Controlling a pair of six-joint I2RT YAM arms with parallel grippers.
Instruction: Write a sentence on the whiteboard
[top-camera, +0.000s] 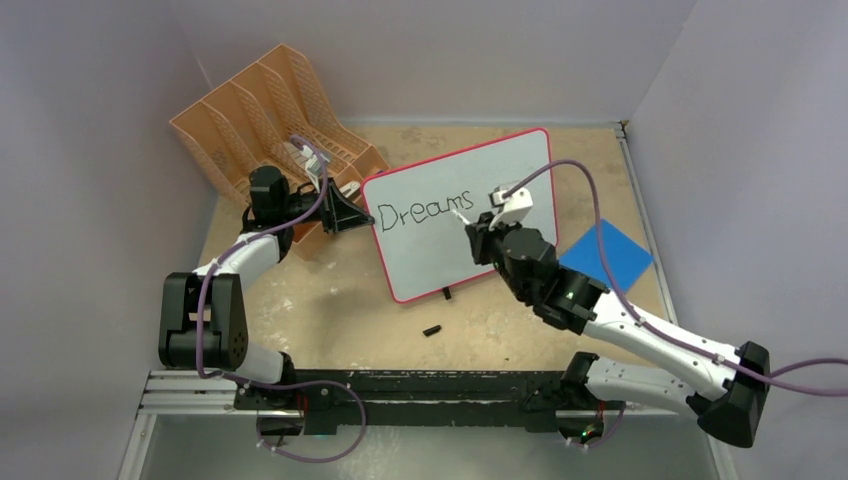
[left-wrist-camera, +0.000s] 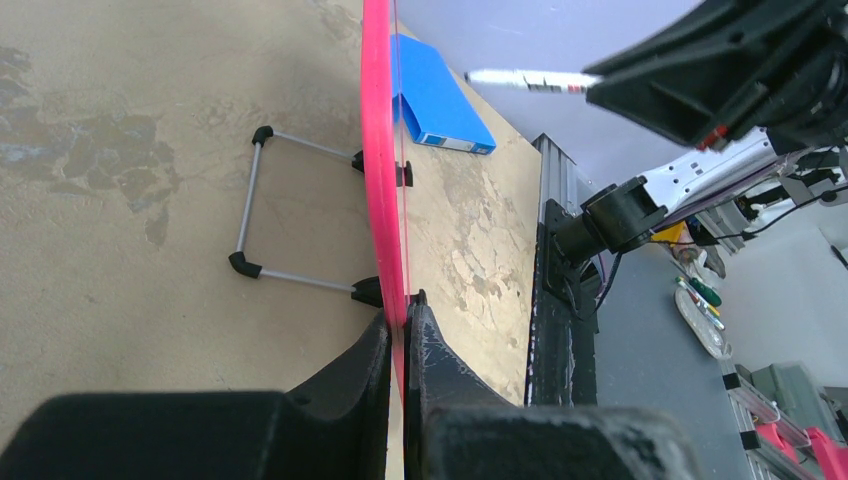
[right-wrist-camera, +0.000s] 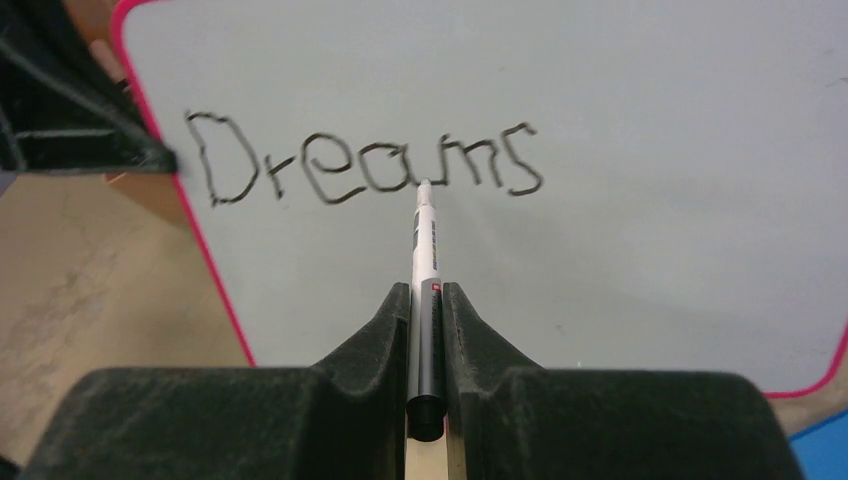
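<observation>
The whiteboard (top-camera: 440, 258), white with a red-pink frame, stands tilted in the middle of the table. My left gripper (top-camera: 360, 213) is shut on its left edge; in the left wrist view the red frame (left-wrist-camera: 376, 150) runs between the closed fingers (left-wrist-camera: 405, 312). Of the sentence, the black word "Dreams" (top-camera: 424, 211) (right-wrist-camera: 365, 165) shows across the upper board. My right gripper (right-wrist-camera: 427, 292) is shut on a white and grey marker (right-wrist-camera: 424, 240). The marker's tip sits just below the letters "a" and "m".
An orange file rack (top-camera: 270, 120) stands at the back left, behind the left gripper. A blue square pad (top-camera: 605, 256) lies to the right of the board. A small black cap (top-camera: 432, 329) lies in front of it. The board's wire stand (left-wrist-camera: 250, 215) rests behind it.
</observation>
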